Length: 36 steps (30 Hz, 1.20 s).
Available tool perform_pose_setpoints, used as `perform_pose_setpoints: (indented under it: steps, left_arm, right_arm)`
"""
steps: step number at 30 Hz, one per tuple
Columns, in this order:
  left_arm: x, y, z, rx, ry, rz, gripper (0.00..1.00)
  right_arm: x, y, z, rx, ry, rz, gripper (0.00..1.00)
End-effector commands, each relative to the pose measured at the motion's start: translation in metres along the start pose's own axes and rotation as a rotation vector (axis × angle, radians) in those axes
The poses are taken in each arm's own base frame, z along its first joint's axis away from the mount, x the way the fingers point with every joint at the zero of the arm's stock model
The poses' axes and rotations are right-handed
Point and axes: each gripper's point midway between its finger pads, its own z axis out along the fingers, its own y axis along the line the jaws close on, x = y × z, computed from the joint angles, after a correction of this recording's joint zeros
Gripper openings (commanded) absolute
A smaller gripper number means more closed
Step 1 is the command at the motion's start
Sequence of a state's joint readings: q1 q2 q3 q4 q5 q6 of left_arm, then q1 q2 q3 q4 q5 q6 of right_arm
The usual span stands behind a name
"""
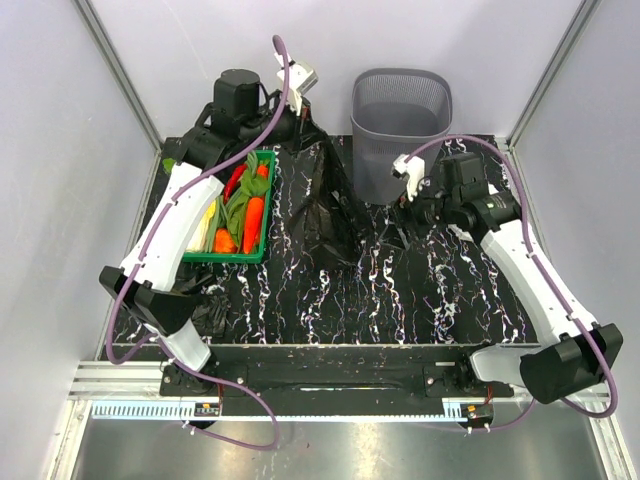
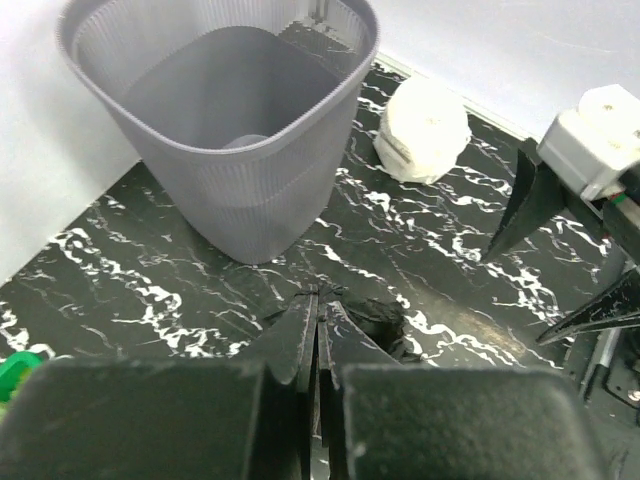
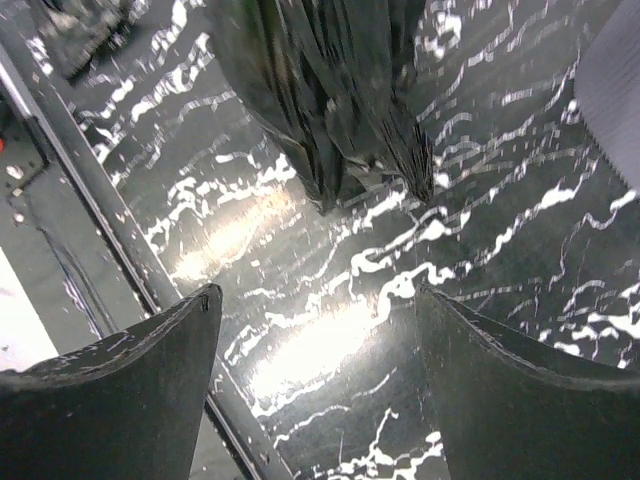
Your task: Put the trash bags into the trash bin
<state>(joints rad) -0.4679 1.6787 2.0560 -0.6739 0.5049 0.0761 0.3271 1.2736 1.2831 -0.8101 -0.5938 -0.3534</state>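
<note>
The grey mesh trash bin (image 1: 400, 110) stands upright at the back of the table, and its inside shows in the left wrist view (image 2: 230, 150). My left gripper (image 1: 303, 135) is raised left of the bin and shut on the top of a black trash bag (image 1: 320, 205), which hangs down to the table. In the left wrist view its fingertips (image 2: 318, 310) pinch the black film (image 2: 385, 320). My right gripper (image 1: 400, 225) is open and empty in front of the bin, right of the hanging bag (image 3: 330, 100). A second crumpled black bag (image 1: 205, 305) lies at the front left.
A green crate (image 1: 225, 258) of toy vegetables sits on the left, beside the hanging bag. A white roll (image 2: 425, 130) lies on the table right of the bin. Grey walls close in the back and sides. The table's front rail (image 3: 90, 190) shows in the right wrist view.
</note>
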Motion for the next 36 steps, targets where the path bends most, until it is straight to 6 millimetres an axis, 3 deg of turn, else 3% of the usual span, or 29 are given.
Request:
perform_pose_setpoints:
  steps: [1, 5, 11, 18, 26, 27, 28, 31, 36]
  left_arm:
    - [-0.013, -0.028, -0.006, 0.081, -0.04, -0.013, 0.0]
    - [-0.012, -0.042, -0.001, 0.109, -0.036, -0.02, 0.0]
    - [-0.005, -0.046, 0.007, 0.116, -0.015, -0.041, 0.0]
    - [-0.004, -0.049, 0.013, 0.12, -0.013, -0.085, 0.0]
    - [0.001, -0.056, 0.02, 0.148, 0.002, -0.098, 0.0]
    - [0.001, -0.057, 0.02, 0.154, 0.002, -0.1, 0.0]
    - [0.001, -0.059, 0.02, 0.163, 0.003, -0.1, 0.0]
    - [-0.003, -0.06, 0.019, 0.166, -0.004, -0.089, 0.0]
    - [-0.017, -0.056, 0.007, 0.13, -0.026, -0.007, 0.0]
  right_arm:
    - [-0.047, 0.018, -0.009, -0.076, -0.113, -0.029, 0.82]
    - [-0.057, 0.021, 0.013, -0.119, -0.137, -0.022, 0.79]
    - [-0.074, 0.021, 0.034, -0.139, -0.188, -0.027, 0.72]
    - [-0.091, 0.011, 0.049, -0.128, -0.248, 0.002, 0.65]
    - [-0.096, 0.001, 0.057, -0.093, -0.261, 0.01, 0.64]
    - [-0.097, -0.001, 0.057, -0.079, -0.261, 0.011, 0.61]
    - [-0.098, -0.004, 0.057, -0.067, -0.263, 0.003, 0.51]
    - [-0.102, -0.014, 0.052, 0.004, -0.261, -0.016, 0.09]
    - [-0.115, -0.026, 0.03, 0.123, -0.27, -0.059, 0.02]
